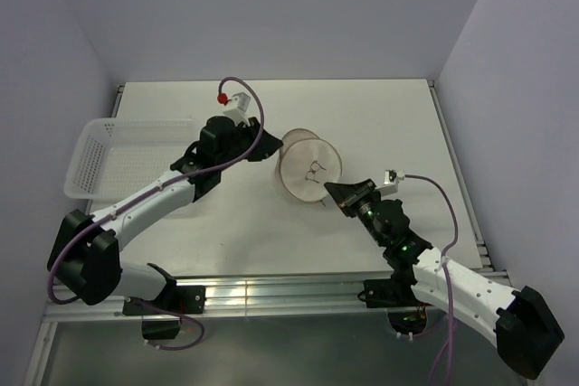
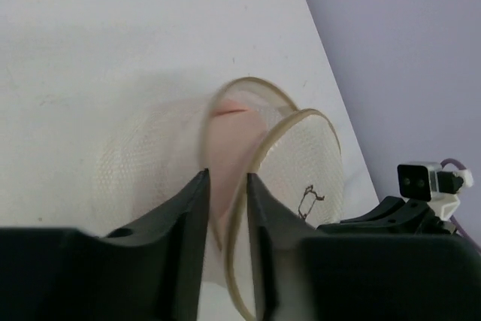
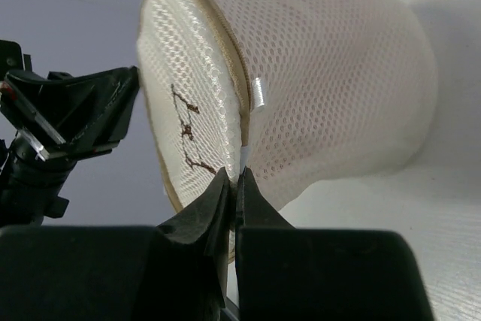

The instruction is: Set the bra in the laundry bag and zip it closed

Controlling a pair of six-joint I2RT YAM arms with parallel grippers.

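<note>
The laundry bag (image 1: 310,166) stands on its base mid-table, a round white mesh drum with a pale rim and a dark mark on its lid. In the left wrist view the lid stands ajar and the pink-peach bra (image 2: 229,144) shows inside the bag (image 2: 150,163). My left gripper (image 2: 225,180) sits at the bag's far-left edge (image 1: 271,148), open only narrowly, its fingers on either side of the lid's rim with the bra just beyond. My right gripper (image 3: 235,178) is shut on the bag's rim seam (image 3: 338,88) at the near right (image 1: 336,190).
A white perforated basket (image 1: 90,146) overhangs the table's left edge beside the left arm. Both arms meet at the bag from opposite sides. Walls close in the table at the back and on both sides.
</note>
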